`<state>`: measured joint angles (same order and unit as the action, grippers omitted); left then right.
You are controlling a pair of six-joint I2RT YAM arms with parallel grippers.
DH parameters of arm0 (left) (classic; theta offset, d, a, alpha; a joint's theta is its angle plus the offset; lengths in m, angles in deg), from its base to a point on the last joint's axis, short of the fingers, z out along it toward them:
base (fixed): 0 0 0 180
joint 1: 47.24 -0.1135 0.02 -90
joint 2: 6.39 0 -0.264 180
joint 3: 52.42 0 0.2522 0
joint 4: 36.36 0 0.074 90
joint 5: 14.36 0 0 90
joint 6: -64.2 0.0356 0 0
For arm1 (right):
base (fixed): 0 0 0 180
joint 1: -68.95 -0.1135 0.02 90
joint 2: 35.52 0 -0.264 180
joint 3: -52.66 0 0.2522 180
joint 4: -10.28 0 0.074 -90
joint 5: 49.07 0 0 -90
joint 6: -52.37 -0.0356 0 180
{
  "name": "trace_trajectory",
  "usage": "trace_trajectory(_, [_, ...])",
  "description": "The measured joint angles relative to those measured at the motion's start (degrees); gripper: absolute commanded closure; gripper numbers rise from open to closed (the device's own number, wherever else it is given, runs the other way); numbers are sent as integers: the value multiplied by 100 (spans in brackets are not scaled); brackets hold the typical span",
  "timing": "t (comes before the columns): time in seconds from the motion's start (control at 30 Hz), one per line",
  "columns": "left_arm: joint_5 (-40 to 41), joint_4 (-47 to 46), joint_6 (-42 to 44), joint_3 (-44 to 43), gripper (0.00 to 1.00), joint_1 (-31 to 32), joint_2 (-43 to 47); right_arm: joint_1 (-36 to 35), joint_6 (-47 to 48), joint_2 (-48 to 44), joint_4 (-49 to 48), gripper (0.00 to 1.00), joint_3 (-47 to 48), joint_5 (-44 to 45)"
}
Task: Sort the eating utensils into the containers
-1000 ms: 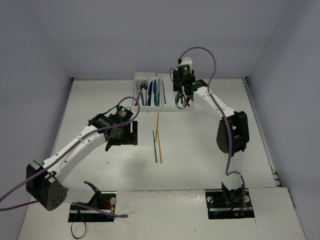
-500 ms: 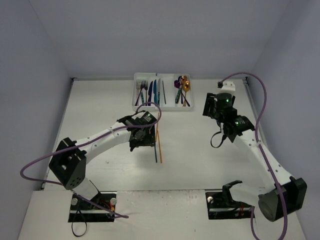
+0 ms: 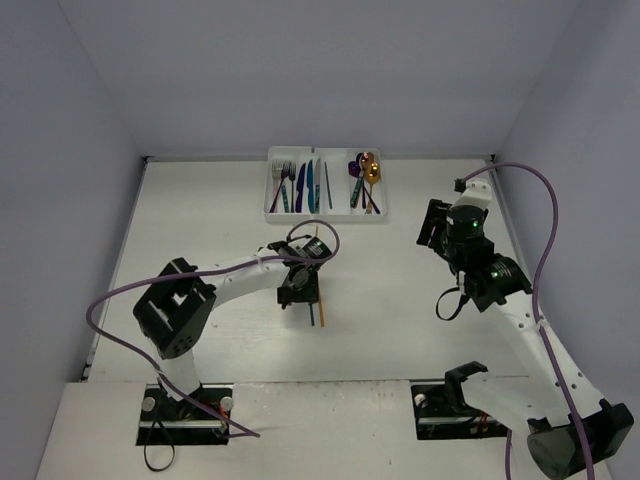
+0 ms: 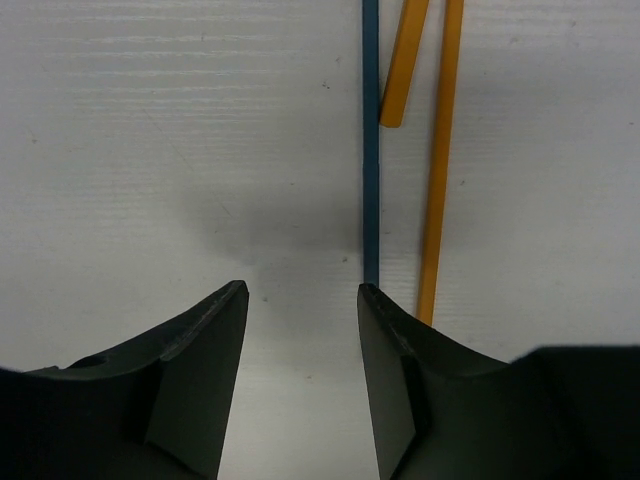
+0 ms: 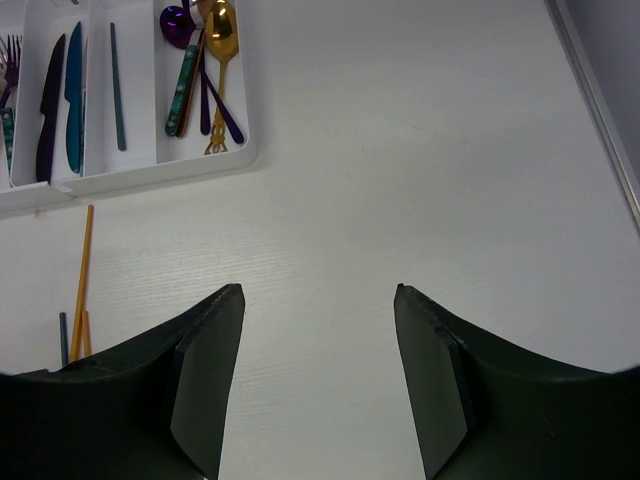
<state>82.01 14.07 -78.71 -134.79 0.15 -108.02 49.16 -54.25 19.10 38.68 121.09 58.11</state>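
**Desk:** Where are your hands?

**Me:** My left hand (image 4: 300, 290) is low over the middle of the tabletop (image 3: 200, 200). Its jaws are partway apart with only bare surface between them, so it holds nothing. My right hand (image 5: 318, 290) hangs above the right side of the tabletop, short of the right edge, jaws wide and empty.

**Desk:** And the utensils?

**Me:** Most lie in the white tray (image 3: 325, 218), which sits at the middle of the far edge. Three are loose near the tabletop's centre: a blue chopstick (image 4: 371, 150) and two orange chopsticks (image 4: 440, 150).

**Desk:** Can you see those from above?

**Me:** Barely. In the top view my left hand covers most of them. The left wrist view separates them. The blue one runs straight away from the hand, its near end hidden behind one finger (image 4: 385, 380). The longer orange one lies just beside it. The shorter orange one angles in toward the blue one, and I cannot tell whether they touch.

**Desk:** Anything to read?

**Me:** Any lettering on the tray or handles is too small for me to make out. The right wrist view does sort the tray's contents:
- At the tray's right end, a gold spoon (image 5: 222, 30), a purple spoon (image 5: 178, 18) and a teal-handled piece (image 5: 183, 90) share one compartment.
- Next to that, a slim grey-blue stick (image 5: 115, 85) lies alone.
- Beyond it, a blue knife (image 5: 73, 100) and a black knife (image 5: 50, 100) lie side by side.
- Fork tines (image 5: 12, 50) show at the picture's edge.
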Motion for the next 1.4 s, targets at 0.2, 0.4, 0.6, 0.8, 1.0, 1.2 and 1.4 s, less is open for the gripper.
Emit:
trace_trajectory(0.2, [16,-77,-50,-141,59,54,-154,0,-3,-16,42,41,-99,1])
trace_trajectory(0.4, [19,-142,-114,-286,60,150,-196,0,-2,-16,77,41,-155,-1])
trace_trajectory(0.6, [18,-159,-172,-297,65,173,-395,0,0,-23,98,41,-177,-1])
trace_trajectory(0.8, [73,-185,-225,-307,78,173,-496,0,0,-49,102,41,-177,-1])
trace_trajectory(1.0, [117,-225,-287,-290,100,173,-496,0,0,-105,106,41,-224,-1])
trace_trajectory(1.2, [116,-303,-291,-165,100,173,-400,0,0,-150,109,41,-247,-1])
trace_trajectory(1.4, [251,133,-182,88,100,154,277,0,0,-238,117,40,-249,1])
